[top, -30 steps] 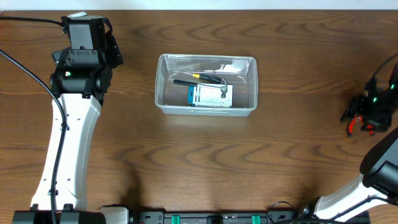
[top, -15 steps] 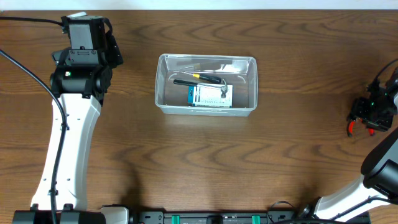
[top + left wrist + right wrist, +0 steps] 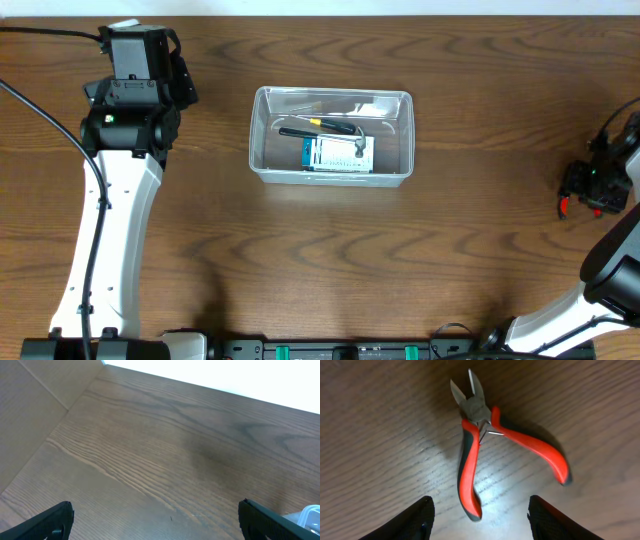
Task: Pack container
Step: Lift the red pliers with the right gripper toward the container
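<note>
The right gripper (image 3: 480,510) is drifting slightly toward the right edge of the desk (image 3: 480,250). It is settling more squarely above the red pliers (image 3: 480,435), so the overhead view is showing less of their handles.

The container (image 3: 258,140) sits on the table (image 3: 320,250) near its middle, slightly toward 12 o'clock. In it lies a box (image 3: 337,155), with a tool (image 3: 320,130) just behind it at 12. The left gripper (image 3: 154,507) is toward 9 o'clock of the container, well apart. The right gripper (image 3: 481,505) is toward 4 o'clock, above pliers (image 3: 470,460) lying on the table.
</note>
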